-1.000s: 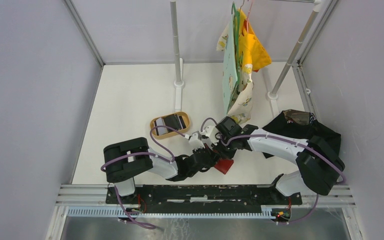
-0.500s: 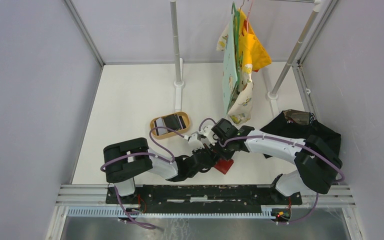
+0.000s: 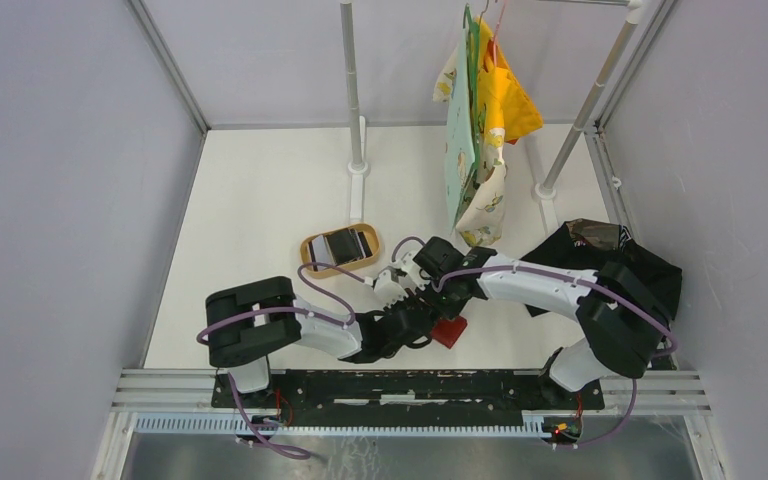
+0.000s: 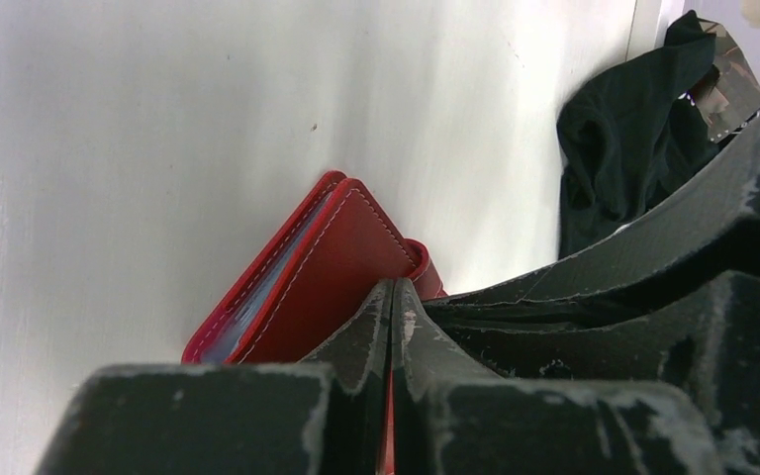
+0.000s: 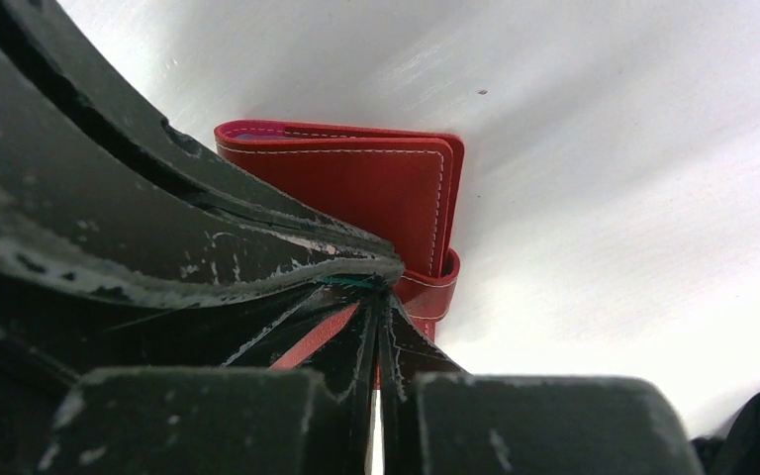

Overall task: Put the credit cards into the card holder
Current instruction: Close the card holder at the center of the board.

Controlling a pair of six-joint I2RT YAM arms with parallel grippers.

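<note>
The card holder (image 3: 450, 331) is a red folding wallet lying near the table's front, between both arms. In the left wrist view the card holder (image 4: 327, 282) stands half open and shows its grey-blue lining. My left gripper (image 4: 392, 289) is shut on one red flap, with a red sliver between the jaws. In the right wrist view my right gripper (image 5: 384, 302) is shut on the snap tab of the card holder (image 5: 356, 183). Both grippers meet at the wallet in the top view, left (image 3: 426, 324) and right (image 3: 437, 306). The credit cards (image 3: 345, 243), dark and silvery, lie in the tan oval tray (image 3: 307, 252).
A black cloth (image 3: 600, 250) lies at the right and also shows in the left wrist view (image 4: 623, 148). Coloured cloths (image 3: 480, 130) hang from a rail at the back. A metal pole on a white base (image 3: 357, 170) stands behind the tray.
My right wrist has shifted a little to the left over the wallet. The left arm and the wallet have hardly moved. Both grippers stay shut on the wallet.
</note>
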